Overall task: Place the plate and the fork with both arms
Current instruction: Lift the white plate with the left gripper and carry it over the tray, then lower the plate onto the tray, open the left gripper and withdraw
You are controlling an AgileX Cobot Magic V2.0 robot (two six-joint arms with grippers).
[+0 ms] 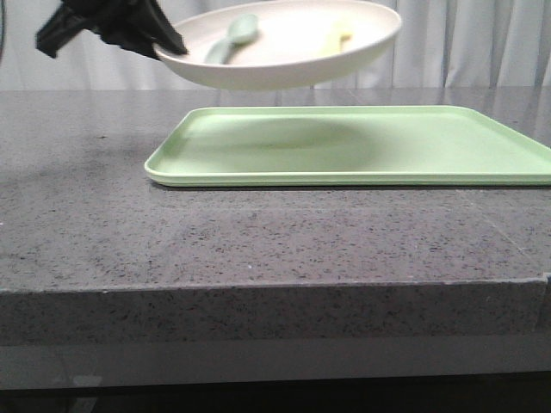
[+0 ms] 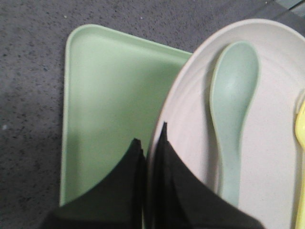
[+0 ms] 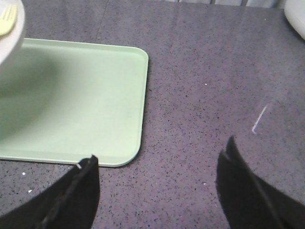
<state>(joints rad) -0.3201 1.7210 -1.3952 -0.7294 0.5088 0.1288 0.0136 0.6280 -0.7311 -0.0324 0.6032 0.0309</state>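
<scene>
- Plate (image 1: pixel 284 53), cream with a raised rim, hangs in the air above the light-green tray (image 1: pixel 362 146), clear of it and tilted a little, its shadow lying on the tray's surface.
- Left gripper (image 2: pixel 150 138) has its fingers (image 2: pixel 176 181) clenched on the plate's rim, one finger over the inside and the other below the edge; in the front view this gripper (image 1: pixel 168 43) meets the plate at its left side.
- Inside the plate lies a pale grey-green spoon (image 2: pixel 233 109), bowl away from the gripper, handle pointing back toward the fingers.
- Beside the spoon lies the yellow fork (image 2: pixel 300 143), only partly in the left wrist view; in the front view it shows faintly toward the plate's right side (image 1: pixel 338 39).
- Right gripper (image 3: pixel 159 157) hovers over the bare grey speckled worktop (image 3: pixel 205 86), just beside the tray's corner, its fingers (image 3: pixel 76 191) spread wide and grasping nothing.
- From the right wrist view the tines of the fork (image 3: pixel 6 19) and a bit of the plate's edge (image 3: pixel 16 36) show at the corner of the picture, above the tray (image 3: pixel 86 105).
- The tray lies flat on the worktop (image 1: pixel 86 224).
</scene>
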